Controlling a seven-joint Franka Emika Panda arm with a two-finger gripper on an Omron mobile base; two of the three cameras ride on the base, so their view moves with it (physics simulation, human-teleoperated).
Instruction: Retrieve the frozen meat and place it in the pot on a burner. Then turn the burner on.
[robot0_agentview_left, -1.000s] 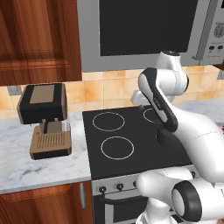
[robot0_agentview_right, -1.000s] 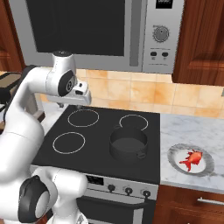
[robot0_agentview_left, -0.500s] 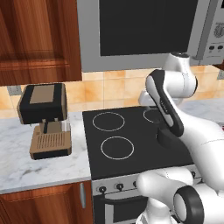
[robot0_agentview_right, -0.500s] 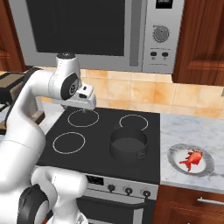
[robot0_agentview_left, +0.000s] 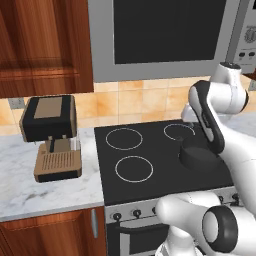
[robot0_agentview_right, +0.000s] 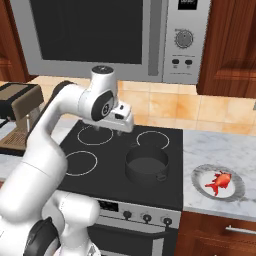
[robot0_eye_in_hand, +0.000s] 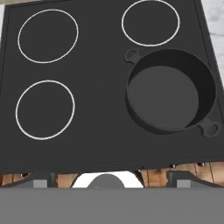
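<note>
Overhead, a large microwave (robot0_agentview_right: 100, 35) with a dark door hangs above the black cooktop (robot0_agentview_right: 100, 170), with wooden cabinets (robot0_agentview_left: 40, 45) on either side. At the cooktop's front edge a row of small knobs (robot0_agentview_right: 146, 217) lines the stove face. Marble desk (robot0_agentview_left: 30, 190) flanks the cooktop on both sides; on the stretch left of it a black and tan coffee machine (robot0_agentview_left: 52, 137) stands near the tiled back wall.

On the cooktop's front right burner sits the pot (robot0_eye_in_hand: 170, 89), low, round and black, with two stubby handles; its inside is bare and dark in the hand view. The other three burners show as white rings.

Above the back part of the cooktop, the white arm holds the pincer (robot0_agentview_right: 111, 129) well clear of the pot, which lies ahead and to the right of it in the right base view. Its two fingers stand wide apart, with nothing between them.

On the desk to the right of the cooktop, near the front edge, a pale grey round dish (robot0_agentview_right: 200, 175) carries the frozen meat (robot0_agentview_right: 220, 181), a small red lump lying in the dish's middle, well apart from the pot.
</note>
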